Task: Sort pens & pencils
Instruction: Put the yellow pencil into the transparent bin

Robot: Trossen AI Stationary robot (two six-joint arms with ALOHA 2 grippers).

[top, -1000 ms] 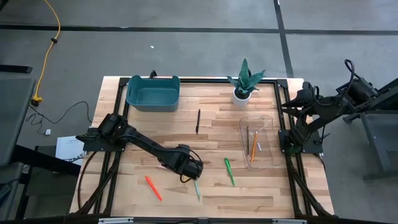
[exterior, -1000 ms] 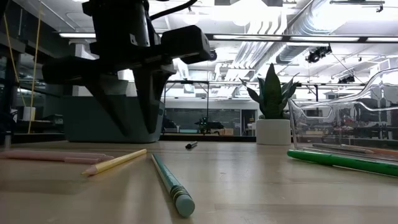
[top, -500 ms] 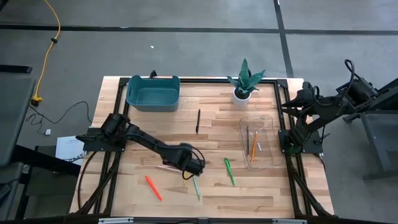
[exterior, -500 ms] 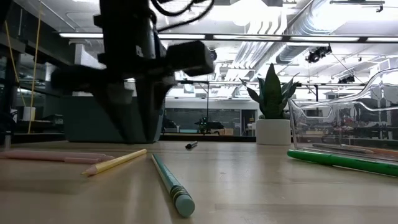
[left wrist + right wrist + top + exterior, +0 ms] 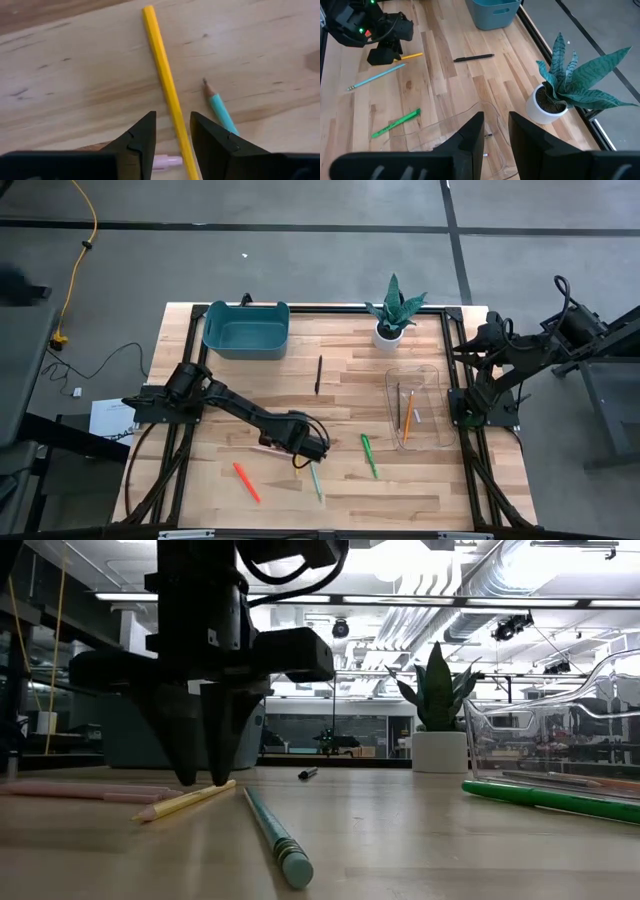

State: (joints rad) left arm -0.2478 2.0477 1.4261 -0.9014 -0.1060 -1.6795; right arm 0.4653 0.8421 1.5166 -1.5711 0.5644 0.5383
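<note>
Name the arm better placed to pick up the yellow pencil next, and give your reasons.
Left. The left gripper is down at the table with its open fingers either side of the yellow pencil, not closed on it. The right gripper waits far off, near the clear tray.

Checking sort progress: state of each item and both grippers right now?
left gripper: down at the table, fingers astride the yellow pencil, not closed on it
yellow pencil: flat on table
teal pencil: flat on table
pink pen: on table
red-orange pen: on table
green pen: on table
black pen: on table
clear tray: holds two pencils
teal bin: looks empty
right gripper: parked at right edge
</note>
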